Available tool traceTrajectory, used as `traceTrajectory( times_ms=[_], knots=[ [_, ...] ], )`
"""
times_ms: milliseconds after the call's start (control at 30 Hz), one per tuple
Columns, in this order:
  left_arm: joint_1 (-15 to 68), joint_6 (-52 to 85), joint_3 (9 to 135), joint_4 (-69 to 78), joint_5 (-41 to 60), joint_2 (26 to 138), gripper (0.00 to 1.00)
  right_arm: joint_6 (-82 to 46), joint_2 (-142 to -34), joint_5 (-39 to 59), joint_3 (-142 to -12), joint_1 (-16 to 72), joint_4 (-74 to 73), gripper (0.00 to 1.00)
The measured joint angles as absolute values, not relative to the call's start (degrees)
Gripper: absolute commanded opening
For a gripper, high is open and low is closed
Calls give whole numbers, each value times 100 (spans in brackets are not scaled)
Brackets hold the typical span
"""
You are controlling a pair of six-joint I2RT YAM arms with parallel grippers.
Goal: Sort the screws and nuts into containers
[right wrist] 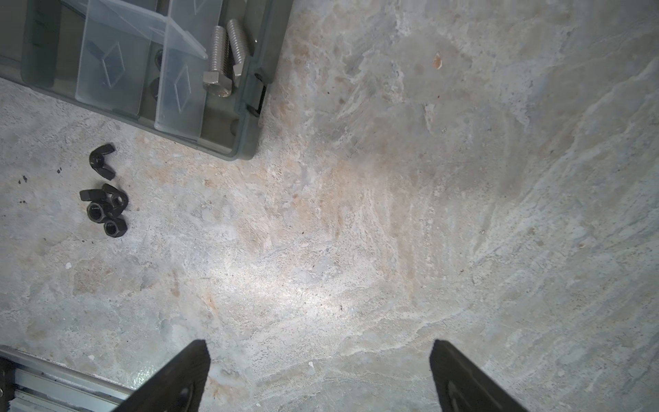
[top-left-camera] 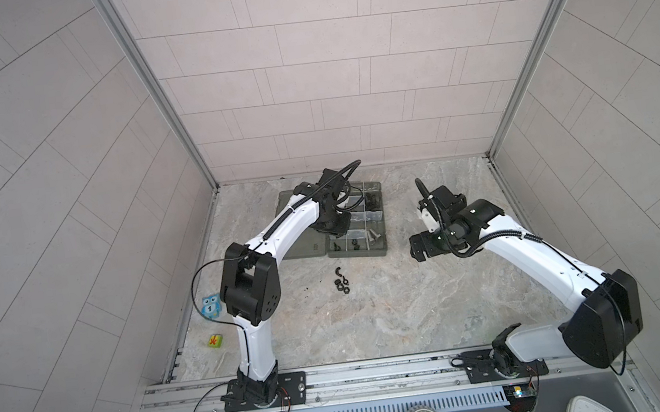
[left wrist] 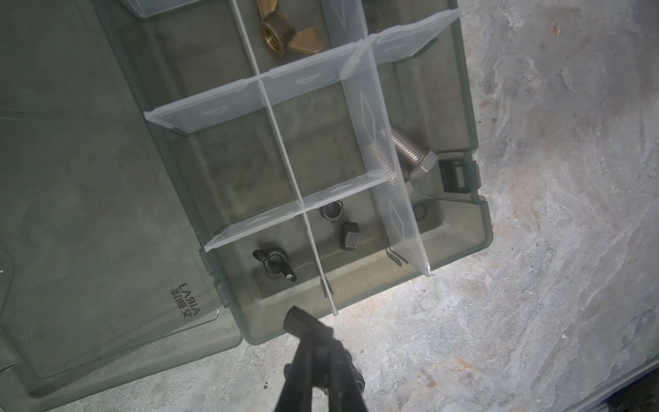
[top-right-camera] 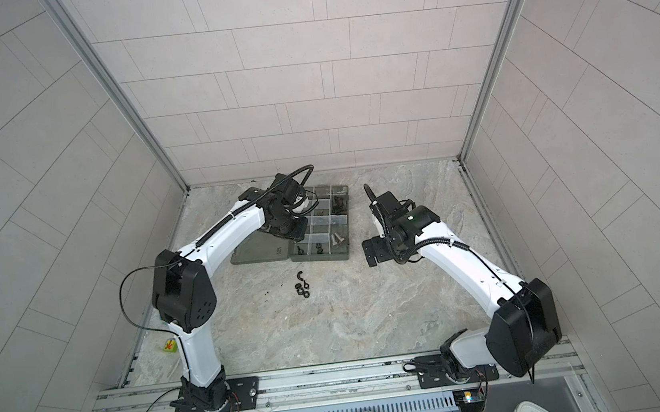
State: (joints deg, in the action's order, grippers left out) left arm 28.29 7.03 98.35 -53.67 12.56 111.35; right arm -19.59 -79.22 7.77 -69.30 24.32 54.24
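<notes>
So the marble-look table has the organizer box at the back. Its lid is flopped open flat beside it, I'd guess so both arms can reach in from above.

The right gripper is parked over bare table off to the side of the box. Its jaws are spread wide with nothing in them, probably just keeping out of the way.

The left gripper is pinched tight on a small black piece that looks like a nut, though I can't tell which kind. It hangs right over the box's near wall, next to the compartment holding 1 black wing nut, so I'd say a drop is coming.

Count so far:
- 2 silver bolts lie side by side in the corner compartment.
- 2 hex nuts sit in the compartment between those.
- Some brass wing nuts are further back, at least 1.

The loose pile in front of the box has 2 hex nuts plus tangled wing nuts I can't count. There's also 1 lone wing nut just beside it.
</notes>
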Motion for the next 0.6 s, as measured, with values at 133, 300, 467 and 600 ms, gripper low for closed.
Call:
traceTrajectory(
  times_ms=[133,300,467,600],
  knots=[
    [2825,703,9835,-5334,1267,11306,3,-1944,-8256,854,-7150,2418,5435,98],
    [2775,705,9832,-5299,1291,11561,3,-1920,-8737,965,-7544,2394,5616,98],
    [2694,714,9832,-5196,1372,11747,3,-1857,-9166,1017,-7940,2394,5863,97],
    [2600,722,9832,-5153,1426,11856,8,-1817,-9218,1015,-8005,2392,5983,97]
  ],
)
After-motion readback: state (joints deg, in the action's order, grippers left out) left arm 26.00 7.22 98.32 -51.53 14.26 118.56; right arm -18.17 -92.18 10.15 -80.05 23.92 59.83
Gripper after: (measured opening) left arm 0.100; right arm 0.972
